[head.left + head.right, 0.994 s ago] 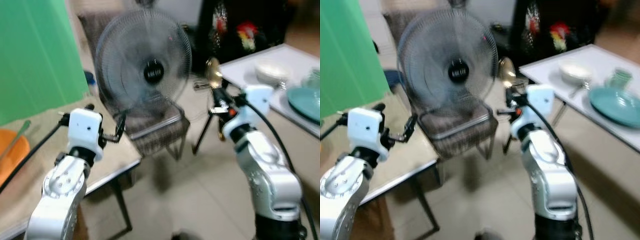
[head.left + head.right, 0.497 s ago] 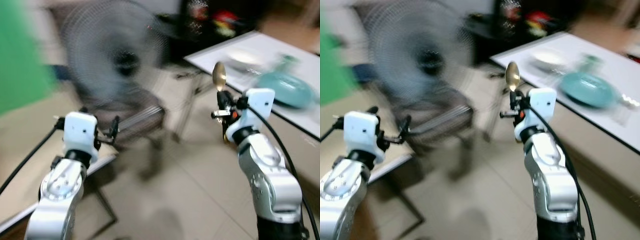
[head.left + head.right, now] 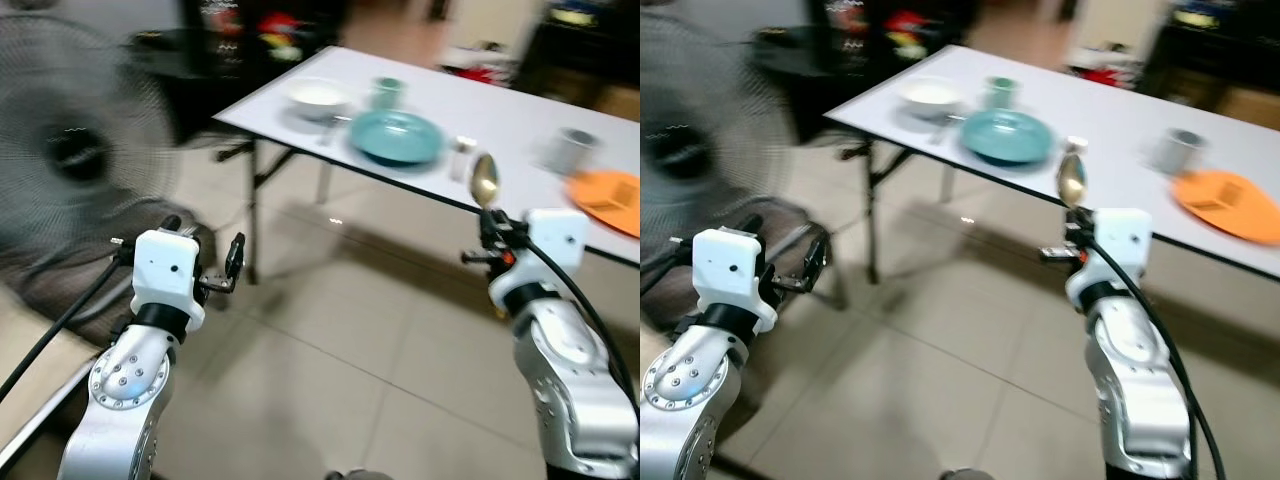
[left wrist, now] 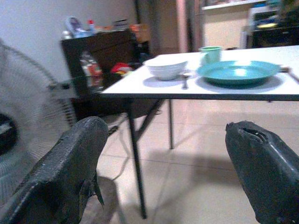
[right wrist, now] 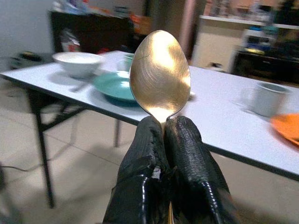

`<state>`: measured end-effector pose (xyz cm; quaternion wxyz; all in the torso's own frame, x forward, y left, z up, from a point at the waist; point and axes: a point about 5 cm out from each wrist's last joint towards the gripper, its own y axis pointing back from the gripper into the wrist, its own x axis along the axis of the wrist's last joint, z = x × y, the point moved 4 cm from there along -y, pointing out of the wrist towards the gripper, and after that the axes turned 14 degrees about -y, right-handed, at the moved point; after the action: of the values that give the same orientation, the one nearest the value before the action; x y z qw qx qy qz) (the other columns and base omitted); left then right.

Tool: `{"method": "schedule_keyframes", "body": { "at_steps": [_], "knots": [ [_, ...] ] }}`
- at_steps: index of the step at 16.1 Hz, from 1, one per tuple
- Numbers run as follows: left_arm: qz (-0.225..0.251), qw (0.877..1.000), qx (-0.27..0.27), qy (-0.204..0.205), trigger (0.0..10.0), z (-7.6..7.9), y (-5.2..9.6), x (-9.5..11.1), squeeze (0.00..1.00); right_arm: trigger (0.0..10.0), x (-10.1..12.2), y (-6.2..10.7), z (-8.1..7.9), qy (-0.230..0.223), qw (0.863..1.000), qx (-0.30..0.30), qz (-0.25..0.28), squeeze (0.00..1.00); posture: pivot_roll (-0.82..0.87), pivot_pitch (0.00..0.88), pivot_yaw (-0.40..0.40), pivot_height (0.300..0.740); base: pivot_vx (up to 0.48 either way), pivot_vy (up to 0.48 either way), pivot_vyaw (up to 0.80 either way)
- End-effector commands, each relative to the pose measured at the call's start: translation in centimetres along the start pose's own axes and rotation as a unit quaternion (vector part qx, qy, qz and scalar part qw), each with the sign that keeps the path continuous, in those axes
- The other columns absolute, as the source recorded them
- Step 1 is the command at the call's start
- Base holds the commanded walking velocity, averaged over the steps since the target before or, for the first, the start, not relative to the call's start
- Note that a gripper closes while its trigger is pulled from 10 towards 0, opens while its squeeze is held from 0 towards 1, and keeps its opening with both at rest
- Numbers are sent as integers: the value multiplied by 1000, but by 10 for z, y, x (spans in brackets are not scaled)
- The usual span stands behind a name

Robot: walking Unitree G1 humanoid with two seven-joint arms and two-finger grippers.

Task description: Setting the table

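My right gripper [image 3: 487, 218] is shut on a gold spoon [image 3: 484, 181], bowl end upright, held in the air before the white table [image 3: 470, 110]. In the right wrist view the spoon [image 5: 160, 77] stands up from between the two closed black fingers [image 5: 145, 163]. On the table lie a teal plate [image 3: 397, 136], a white bowl [image 3: 318, 97], a green cup [image 3: 386, 92], a grey mug [image 3: 568, 151] and an orange plate [image 3: 606, 190]. My left gripper [image 3: 205, 263] is open and empty, held out over the floor. In the left wrist view its fingers [image 4: 70, 163] stand wide apart.
A standing fan [image 3: 70, 160] and a chair [image 3: 60, 290] are close on my left. Tiled floor [image 3: 350, 340] lies between me and the table. A dark cabinet [image 3: 240, 30] stands behind the table's left end. The table's legs [image 3: 252, 210] stand at its near left corner.
The whole view has swung right: the fan slid to the left edge and the white table came to the middle. Both arms keep their pose, spoon still held.
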<state>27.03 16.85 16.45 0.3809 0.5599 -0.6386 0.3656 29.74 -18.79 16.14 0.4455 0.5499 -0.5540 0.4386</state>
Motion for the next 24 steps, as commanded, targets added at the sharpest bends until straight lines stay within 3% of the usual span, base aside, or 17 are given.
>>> {"method": "schedule_keyframes", "body": {
  "at_steps": [1,9,13,20,24],
  "knots": [
    [-4,1000,11,0,10000,-4,1,-3,0,10000,13,-2,2,4,1000,-7,26,0,61,0,-49,740,0,0,-800],
    [23,1000,-18,12,10000,2,-10,5,0,10000,20,-13,-17,-17,999,-5,33,0,52,0,-34,740,0,0,-770],
    [18,1000,-20,13,10000,5,-11,3,0,10000,21,-15,-19,1,999,6,31,0,55,0,-49,740,0,0,0],
    [25,999,-29,12,10000,5,-15,5,0,10000,19,-21,-26,-2,999,24,22,0,68,0,-52,740,281,0,-517],
    [28,999,-33,13,10000,5,-18,5,0,10000,17,-23,-30,4,999,29,17,0,65,0,-48,740,345,0,0]
  ]
}}
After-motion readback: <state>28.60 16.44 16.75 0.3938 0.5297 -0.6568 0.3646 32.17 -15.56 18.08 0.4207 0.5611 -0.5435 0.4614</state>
